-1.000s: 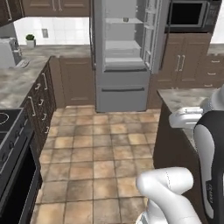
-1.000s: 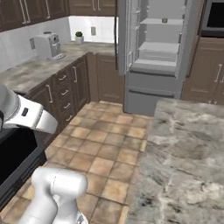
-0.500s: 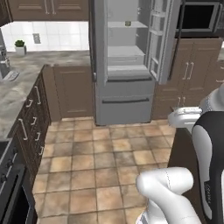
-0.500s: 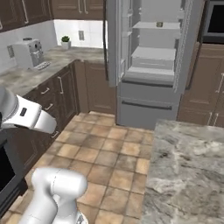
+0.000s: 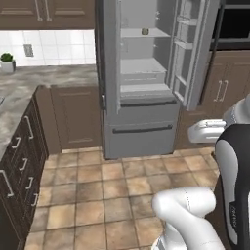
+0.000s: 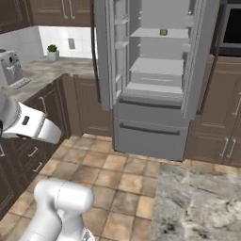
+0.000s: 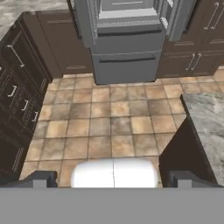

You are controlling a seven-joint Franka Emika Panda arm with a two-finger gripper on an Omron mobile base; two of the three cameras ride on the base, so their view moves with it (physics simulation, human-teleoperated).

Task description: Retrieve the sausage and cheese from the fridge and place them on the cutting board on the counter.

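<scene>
The fridge (image 5: 141, 97) (image 6: 155, 89) (image 7: 124, 39) stands straight ahead with both upper doors swung open, showing pale shelves. On its upper shelf sits one small tan puck, the cheese (image 5: 144, 31) (image 6: 163, 32). The sausage is out of view, and so is the cutting board. A marbled counter (image 6: 197, 202) (image 7: 205, 116) lies close on my right. My gripper (image 7: 113, 178) hangs well back from the fridge, above the tiled floor. Its fingertips (image 7: 41, 177) stand wide apart, open, with nothing between them.
Dark cabinets (image 7: 19, 87) with a stone top (image 5: 29, 88) line the left side. That top carries a coffee machine (image 6: 10, 68) and a small plant (image 5: 7, 61) (image 6: 52, 51). A microwave (image 5: 234, 24) is built in right of the fridge. Tiled floor (image 5: 97, 195) stretches between.
The base has driven toward the fridge, so the whole scene has shifted and the fridge looks larger and nearer. The gripper has stayed open.
</scene>
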